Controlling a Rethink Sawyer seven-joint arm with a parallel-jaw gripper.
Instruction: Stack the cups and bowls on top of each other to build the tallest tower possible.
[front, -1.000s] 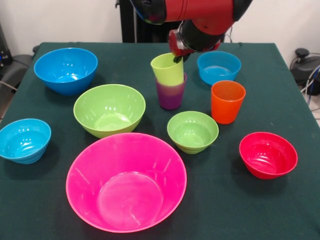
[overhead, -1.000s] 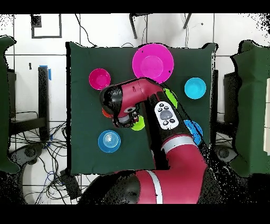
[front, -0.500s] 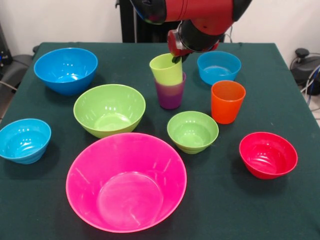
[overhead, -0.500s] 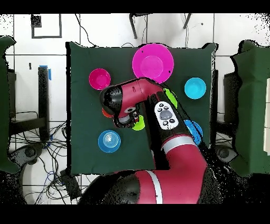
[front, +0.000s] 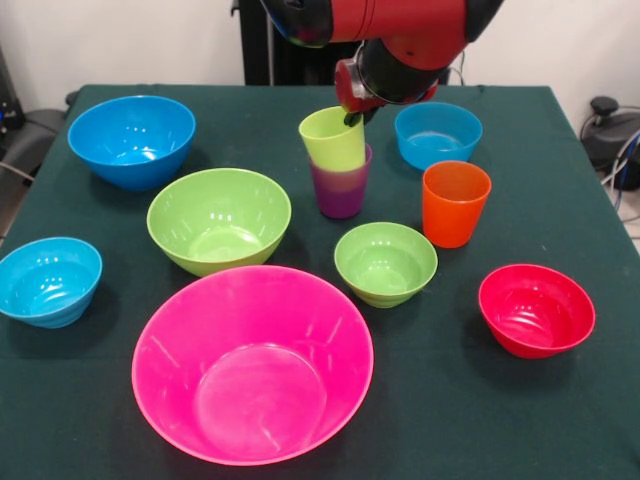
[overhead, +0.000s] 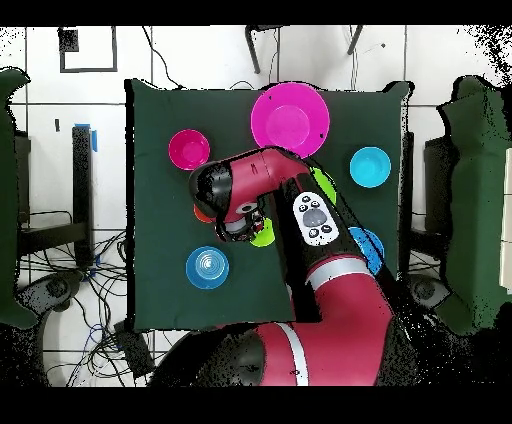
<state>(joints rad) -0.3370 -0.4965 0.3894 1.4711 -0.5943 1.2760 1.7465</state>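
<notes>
The lime green cup (front: 333, 140) sits tilted inside the purple cup (front: 342, 192) at the table's middle back. My gripper (front: 355, 116) comes down from above and is shut on the lime cup's far rim. The orange cup (front: 455, 203) stands alone to the right in the front view. The bowls stand apart, none nested: huge pink (front: 252, 360) in front, large green (front: 219, 218), large blue (front: 132, 138), small green (front: 385, 262), small red (front: 536, 308), and light-blue ones at the left (front: 48, 280) and the back right (front: 437, 133) in that view. In the overhead view the arm (overhead: 245, 190) hides the cups.
The table has a dark green cloth (front: 560, 200). The orange cup and the back light-blue bowl stand close to the right of the gripper in the front view. The overhead view shows the pink bowl (overhead: 290, 118) at the table's far edge.
The lime green cup's top has shifted slightly to the left in the front view, with the gripper still on its rim. Nothing else has moved.
</notes>
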